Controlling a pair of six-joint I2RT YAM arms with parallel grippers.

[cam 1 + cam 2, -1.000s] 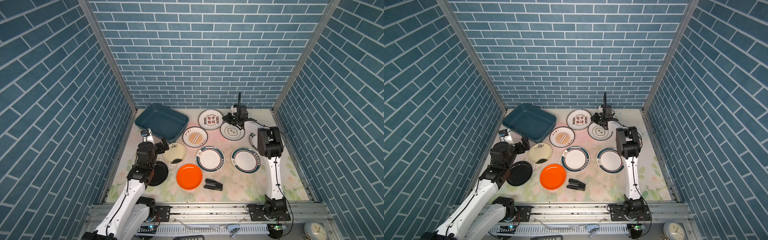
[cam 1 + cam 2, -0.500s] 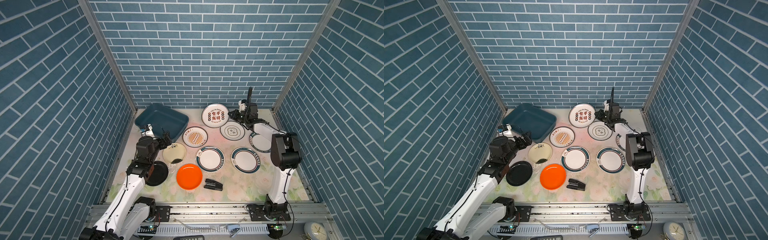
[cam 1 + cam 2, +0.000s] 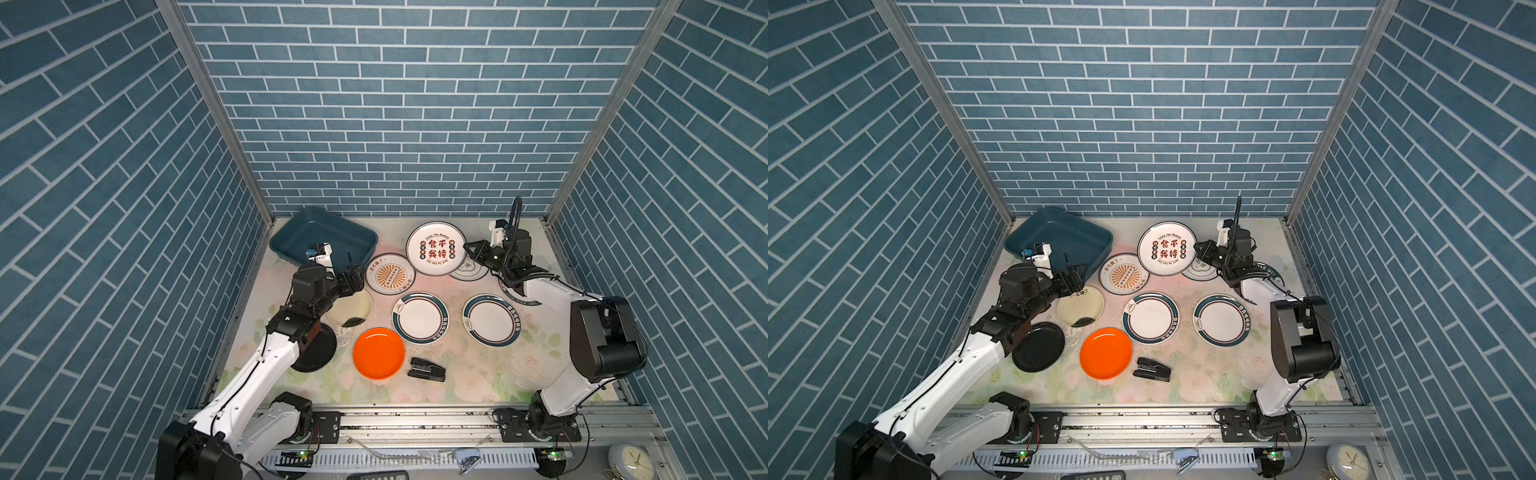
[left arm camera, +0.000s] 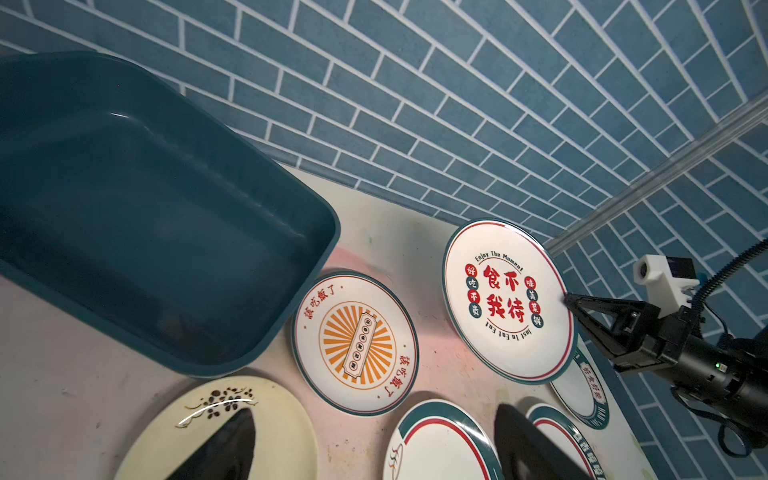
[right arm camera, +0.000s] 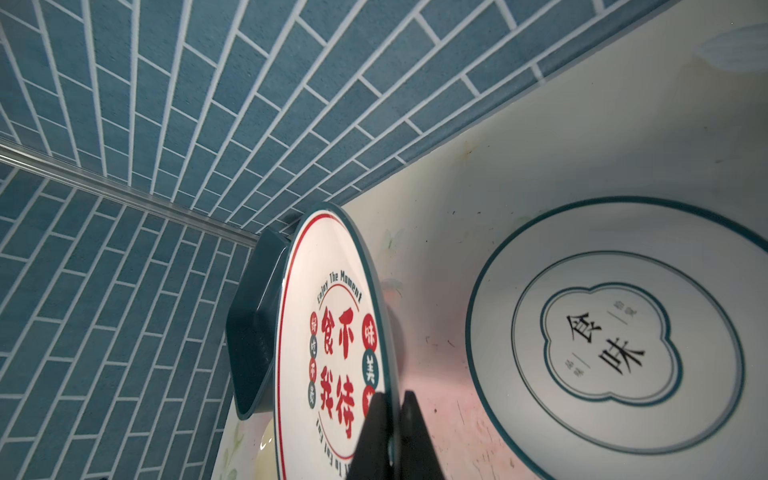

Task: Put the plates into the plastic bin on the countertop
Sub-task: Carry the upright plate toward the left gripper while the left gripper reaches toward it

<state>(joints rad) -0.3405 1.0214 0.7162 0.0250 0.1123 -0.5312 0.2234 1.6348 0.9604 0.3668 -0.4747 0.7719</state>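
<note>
My right gripper (image 3: 467, 248) (image 5: 392, 403) is shut on the rim of a white plate with red characters (image 3: 436, 248) (image 4: 507, 299) (image 5: 332, 353), held tilted above the countertop (image 3: 457, 374) at the back. The dark teal plastic bin (image 3: 324, 239) (image 4: 145, 208) stands at the back left with no plates in it. My left gripper (image 3: 353, 278) (image 4: 374, 407) is open, with nothing between its fingers, over the far edge of a cream plate (image 3: 349, 309) (image 4: 232, 419) next to the bin.
On the countertop lie a sunburst plate (image 3: 390, 274), three teal-rimmed plates (image 3: 420, 318) (image 3: 491, 320), an orange plate (image 3: 378, 353), a black plate (image 3: 316, 353) partly under my left arm, and a quatrefoil plate (image 5: 615, 324). A black stapler-like object (image 3: 427, 370) sits near the front.
My right gripper has lifted and tilted the red-character plate off the countertop, its elbow swinging right. My left gripper has moved to the right, its jaws narrowing slightly.
</note>
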